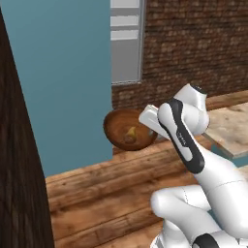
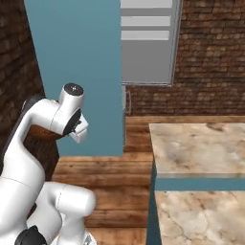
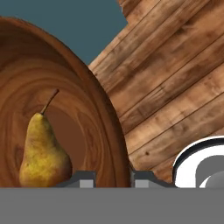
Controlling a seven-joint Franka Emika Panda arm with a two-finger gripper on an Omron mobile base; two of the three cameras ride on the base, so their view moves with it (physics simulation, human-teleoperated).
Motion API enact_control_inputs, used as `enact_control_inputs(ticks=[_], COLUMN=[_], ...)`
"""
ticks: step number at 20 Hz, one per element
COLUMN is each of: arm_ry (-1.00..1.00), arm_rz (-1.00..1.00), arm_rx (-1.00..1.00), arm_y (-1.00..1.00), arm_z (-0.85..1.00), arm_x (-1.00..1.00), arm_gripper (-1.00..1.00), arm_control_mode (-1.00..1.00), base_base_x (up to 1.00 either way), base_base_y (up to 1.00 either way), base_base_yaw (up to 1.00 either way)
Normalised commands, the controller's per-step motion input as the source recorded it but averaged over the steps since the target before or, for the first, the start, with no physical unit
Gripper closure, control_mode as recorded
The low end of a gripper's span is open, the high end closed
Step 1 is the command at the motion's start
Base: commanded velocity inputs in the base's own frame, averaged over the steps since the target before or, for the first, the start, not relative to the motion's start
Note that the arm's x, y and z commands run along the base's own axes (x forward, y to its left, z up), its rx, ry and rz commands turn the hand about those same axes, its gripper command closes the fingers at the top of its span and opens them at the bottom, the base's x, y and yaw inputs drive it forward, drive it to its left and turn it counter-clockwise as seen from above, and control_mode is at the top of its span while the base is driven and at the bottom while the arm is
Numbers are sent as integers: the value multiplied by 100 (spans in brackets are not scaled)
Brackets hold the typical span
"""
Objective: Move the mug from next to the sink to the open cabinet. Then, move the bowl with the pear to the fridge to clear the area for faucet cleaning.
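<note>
The wide dark-brown wooden bowl [image 1: 127,130] hangs tilted in the air above the wooden floor, in front of a tall teal panel. The yellowish pear [image 3: 43,148] lies inside it, also seen as the pear [image 1: 131,131] in the left base view. My gripper [image 3: 113,180] is shut on the bowl's rim [image 3: 114,144], one fingertip inside the bowl and one outside. In the right base view a brown sliver of the bowl [image 2: 45,134] shows under my forearm. The grey-silver fridge [image 2: 146,45] stands farther back, beyond the teal panel.
A tall teal panel [image 1: 63,72] stands just behind the bowl. A dark brick wall [image 1: 19,160] closes the left side. A marble counter [image 2: 201,148] on teal cabinets lies to the right. Brick wall [image 1: 193,43] at the back; plank floor [image 1: 101,193] below.
</note>
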Motion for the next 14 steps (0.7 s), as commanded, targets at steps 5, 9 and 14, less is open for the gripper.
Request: enact_control_inputs(ticks=[5,9,14], arm_ry=[0,0,0], arm_rz=[0,0,0], arm_rx=[0,0,0], arm_y=[0,0,0], arm_z=[0,0,0], arm_x=[0,0,0], arm_gripper=[100,100,100], arm_control_mode=[100,100,100], base_base_x=[100,100,100], base_base_y=[15,25,5], base_base_yaw=[-28,-33,-44])
